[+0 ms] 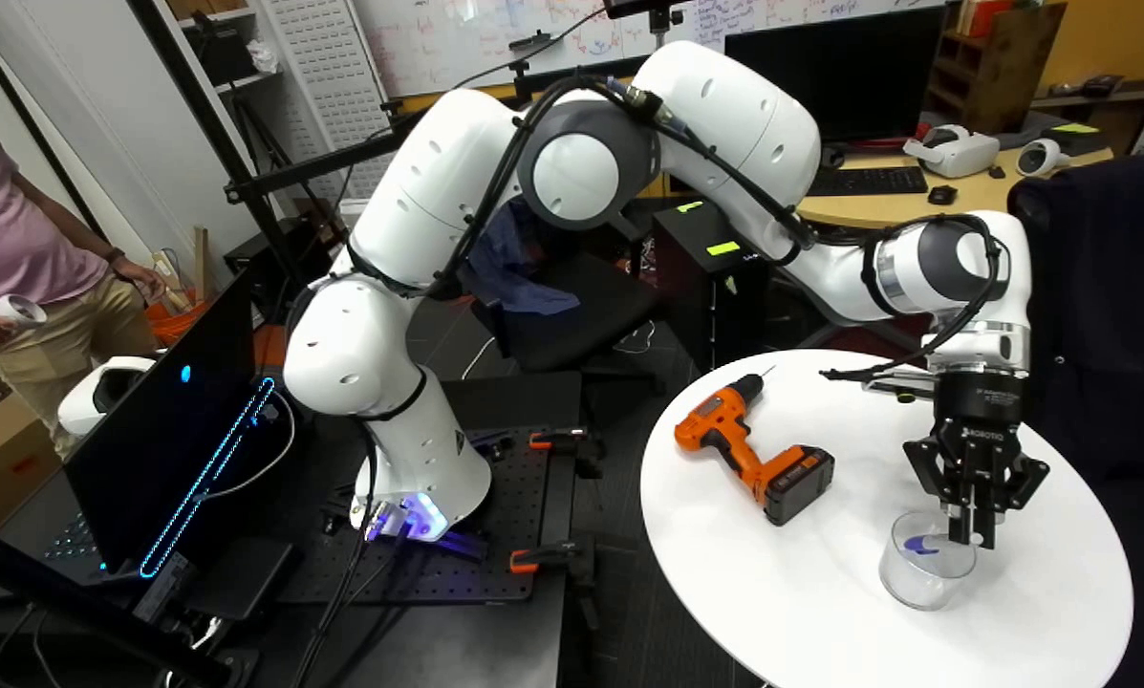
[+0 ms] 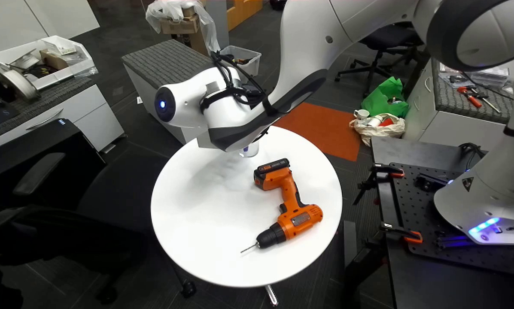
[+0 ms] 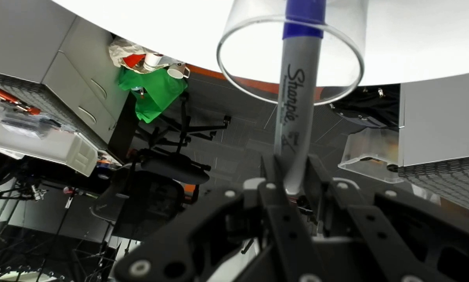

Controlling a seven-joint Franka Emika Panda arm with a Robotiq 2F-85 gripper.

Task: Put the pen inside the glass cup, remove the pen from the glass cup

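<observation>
The clear glass cup (image 1: pixel 925 585) stands upright on the white round table; it also shows in the wrist view (image 3: pixel 240 27) and partly behind the arm in an exterior view (image 2: pixel 253 150). The pen (image 3: pixel 299 86), grey with a purple-blue cap, leans in the cup, cap down and pale end out past the rim. Its cap shows through the glass in both exterior views (image 1: pixel 918 546) (image 2: pixel 246 149). My gripper (image 1: pixel 973 538) is just above the cup's rim, its fingers (image 3: pixel 291 162) shut on the pen's pale end. The gripper is hidden behind the arm in an exterior view.
An orange-and-black power drill (image 1: pixel 748 449) lies on the table (image 1: pixel 724 592), beside the cup on the robot-base side; it shows in an exterior view too (image 2: pixel 289 197). A dark chair (image 2: pixel 111 193) stands against the table's edge.
</observation>
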